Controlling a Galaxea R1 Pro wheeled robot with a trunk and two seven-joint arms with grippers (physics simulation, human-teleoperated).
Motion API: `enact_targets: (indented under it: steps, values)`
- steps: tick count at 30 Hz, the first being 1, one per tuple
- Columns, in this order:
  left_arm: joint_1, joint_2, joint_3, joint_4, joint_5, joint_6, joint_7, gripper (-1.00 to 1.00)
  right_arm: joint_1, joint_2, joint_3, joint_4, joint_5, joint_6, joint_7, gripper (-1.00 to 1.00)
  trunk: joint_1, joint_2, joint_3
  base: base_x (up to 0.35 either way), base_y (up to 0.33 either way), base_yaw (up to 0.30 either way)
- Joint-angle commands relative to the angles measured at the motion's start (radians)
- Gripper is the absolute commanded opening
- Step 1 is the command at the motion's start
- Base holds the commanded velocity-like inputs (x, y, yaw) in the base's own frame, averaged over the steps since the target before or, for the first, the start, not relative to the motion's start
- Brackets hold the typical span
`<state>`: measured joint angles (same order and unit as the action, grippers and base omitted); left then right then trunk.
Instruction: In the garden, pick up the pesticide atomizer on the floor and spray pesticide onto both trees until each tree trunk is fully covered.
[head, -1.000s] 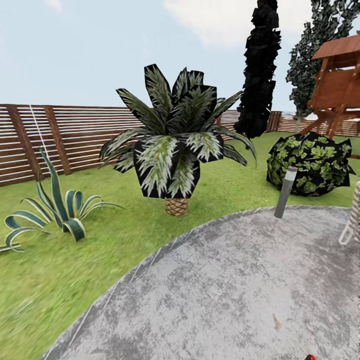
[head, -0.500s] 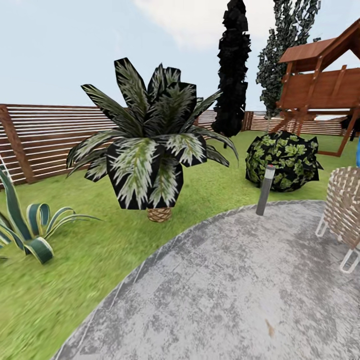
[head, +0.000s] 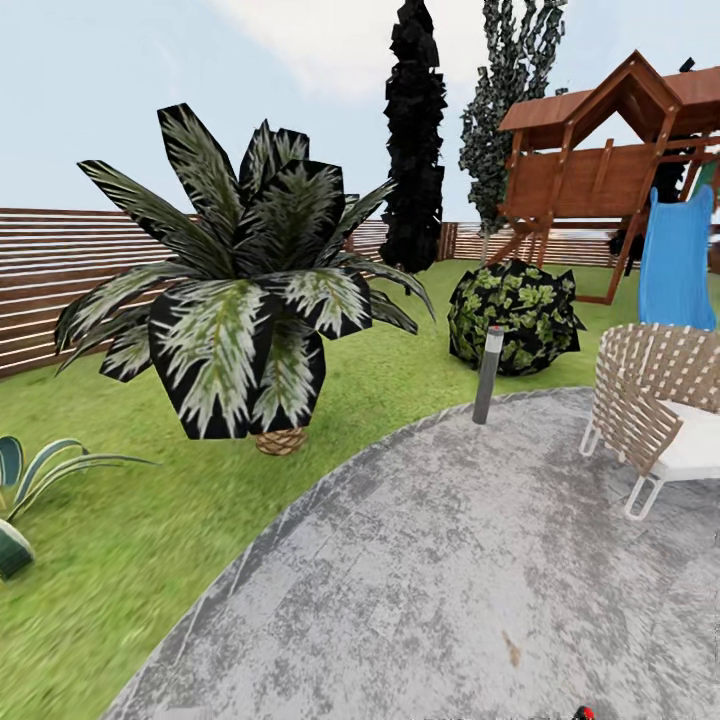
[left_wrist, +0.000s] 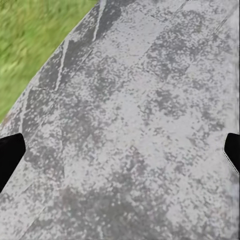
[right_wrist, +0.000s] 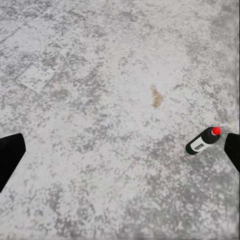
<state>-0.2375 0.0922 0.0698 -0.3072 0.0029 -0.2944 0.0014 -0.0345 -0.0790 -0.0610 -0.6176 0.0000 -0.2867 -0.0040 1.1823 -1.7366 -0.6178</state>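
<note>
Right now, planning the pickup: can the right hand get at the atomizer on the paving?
Probably yes: the atomizer stands alone on bare paving, and the open right hand has nothing between them.

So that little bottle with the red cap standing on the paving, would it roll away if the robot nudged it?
Probably not. The bottle looks round and stands upright on flat stone paving, so a sideways push would likely slide it or tip it over. It seems small and rigid, likely light. Its smooth body might slip in the jaws.
</note>
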Motion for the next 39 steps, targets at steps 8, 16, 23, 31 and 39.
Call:
enact_targets:
  steps: [8,16,23,31,39]
  values:
    - [0.0,0.0,0.002,0.0,0.002,-0.003,0.0,1.0,-0.001,0.0,0.0,0.001,0.0,-0.003,-0.001,1.0,0.0,0.0,-0.001,0.001,0.0,-0.277]
    - [0.0,-0.001,0.002,0.0,0.002,-0.003,0.0,1.0,-0.001,0.0,0.0,0.001,0.0,-0.003,-0.001,1.0,0.0,0.0,-0.001,0.0,0.0,-0.277]
    - [0.0,0.0,0.002,0.0,0.002,-0.003,0.0,1.0,-0.001,0.0,0.0,0.001,0.0,-0.003,-0.001,1.0,0.0,0.0,-0.001,0.0,0.0,-0.277]
    - [0.0,-0.001,0.002,0.0,0.002,-0.003,0.0,1.0,-0.001,0.001,0.0,0.002,-0.002,-0.002,-0.001,1.0,0.0,0.0,-0.001,0.079,0.112,-0.277]
    - [0.0,-0.002,0.002,0.0,0.001,-0.004,-0.006,1.0,-0.001,0.001,-0.001,0.002,-0.003,-0.002,-0.001,1.0,0.0,0.0,-0.001,0.076,0.147,-0.277]
